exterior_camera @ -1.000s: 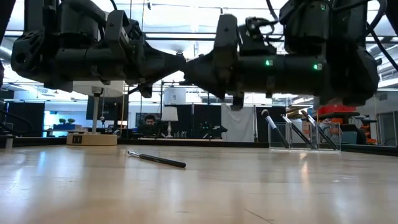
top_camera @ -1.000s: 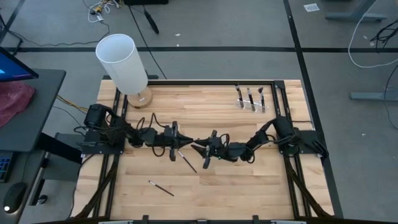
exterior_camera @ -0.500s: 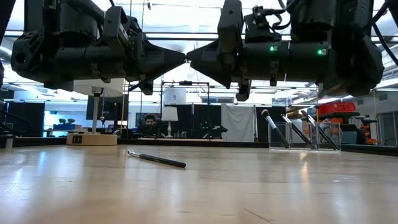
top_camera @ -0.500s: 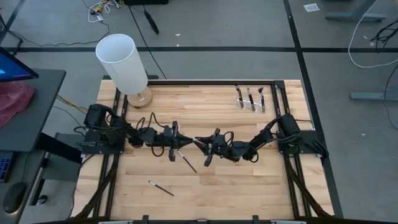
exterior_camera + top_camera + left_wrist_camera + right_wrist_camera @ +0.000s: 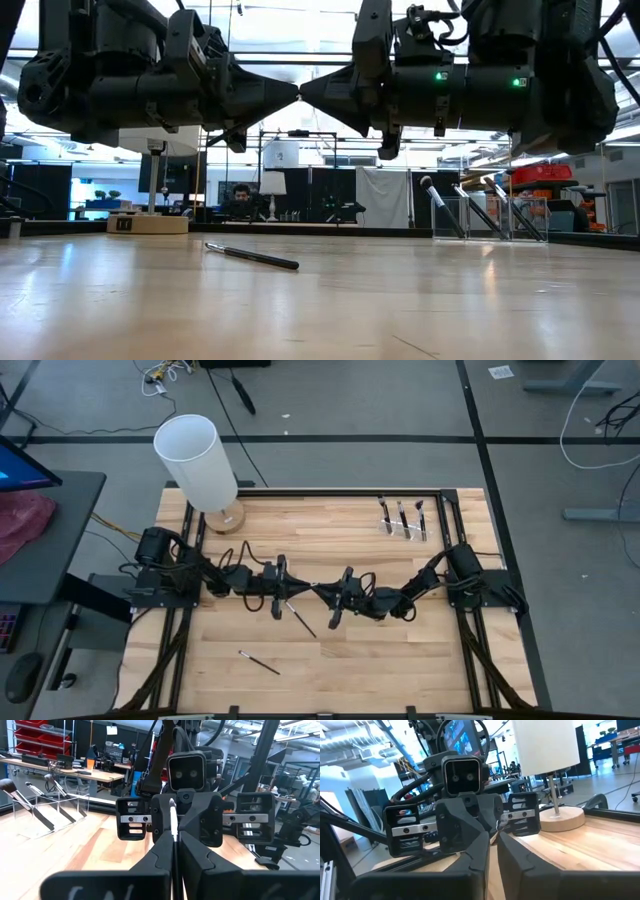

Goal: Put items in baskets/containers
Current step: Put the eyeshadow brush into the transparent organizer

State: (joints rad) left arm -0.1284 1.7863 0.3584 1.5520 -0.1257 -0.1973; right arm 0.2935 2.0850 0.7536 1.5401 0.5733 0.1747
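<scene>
Both grippers meet tip to tip above mid-table, well in front of the clear holder (image 5: 403, 525). The left gripper (image 5: 300, 591) has its fingers pressed together on a thin brush (image 5: 173, 827), which runs between them with its pale end toward the right gripper (image 5: 322, 592). The right fingers are nearly together; whether they pinch the brush, I cannot tell. Three brushes lean in the holder. One more brush lies on the table, far from the holder.
</scene>
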